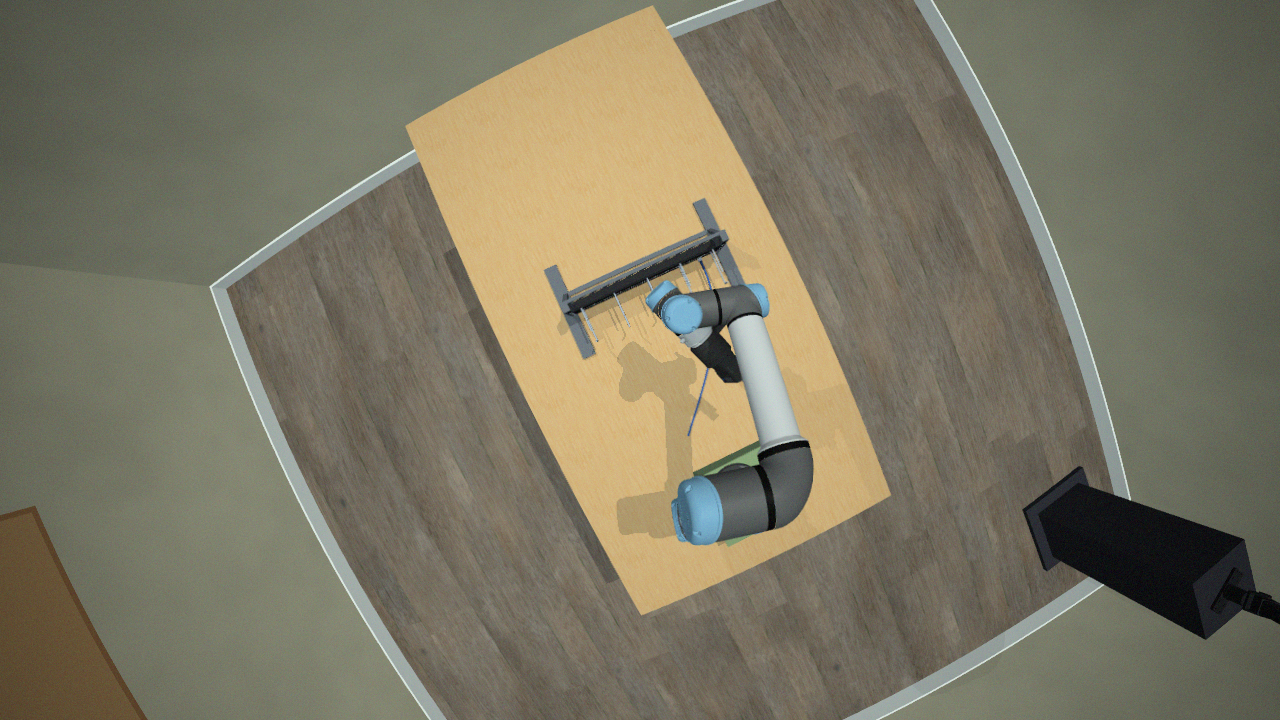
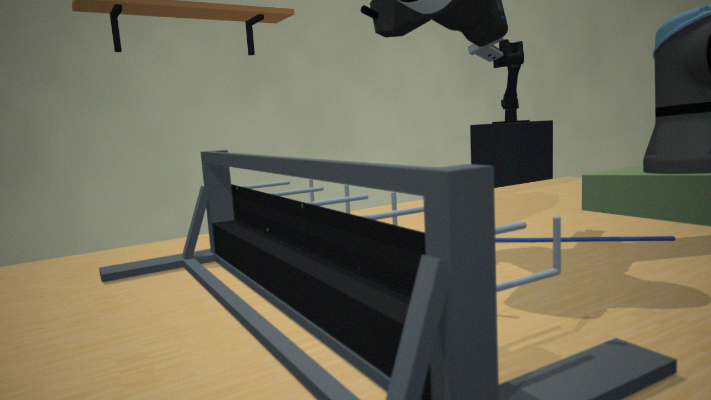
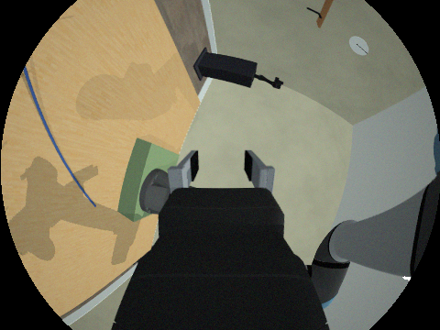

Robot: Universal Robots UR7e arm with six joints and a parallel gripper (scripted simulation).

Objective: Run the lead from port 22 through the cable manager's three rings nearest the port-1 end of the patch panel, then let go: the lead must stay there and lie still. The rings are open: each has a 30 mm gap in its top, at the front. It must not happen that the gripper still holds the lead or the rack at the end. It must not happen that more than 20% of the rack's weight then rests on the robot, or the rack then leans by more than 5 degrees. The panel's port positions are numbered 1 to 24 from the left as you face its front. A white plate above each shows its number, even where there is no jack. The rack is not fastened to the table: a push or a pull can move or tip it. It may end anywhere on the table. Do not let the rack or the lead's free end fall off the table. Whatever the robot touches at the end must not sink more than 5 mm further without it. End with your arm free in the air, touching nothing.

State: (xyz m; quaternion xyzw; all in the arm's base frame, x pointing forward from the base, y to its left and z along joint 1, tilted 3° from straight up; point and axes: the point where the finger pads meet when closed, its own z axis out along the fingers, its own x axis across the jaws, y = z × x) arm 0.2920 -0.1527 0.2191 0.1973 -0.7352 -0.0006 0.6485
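Note:
The blue lead (image 1: 699, 401) (image 2: 616, 239) (image 3: 75, 178) leaves the port-22 side of the patch panel (image 1: 617, 287), passes under the arm and stretches over the table toward the robot base. Its middle is hidden by the arm in the top view. The end ring (image 1: 589, 325) (image 2: 556, 243) and the second ring (image 1: 621, 308) at the port-1 end have no lead in them. The third is partly hidden by the arm. My gripper (image 3: 221, 159) (image 2: 486, 51) is open and empty, high above the table, with its fingers pointing away from the rack. The lead is well outside the fingers.
The grey rack (image 1: 582, 341) (image 2: 471, 258) stands upright on its feet on the wooden table (image 1: 572, 161). The green base block (image 2: 641, 199) (image 3: 131, 192) carries the robot at the near end. A black pedestal (image 1: 1136, 550) (image 2: 511, 154) (image 3: 229, 69) stands beyond the table.

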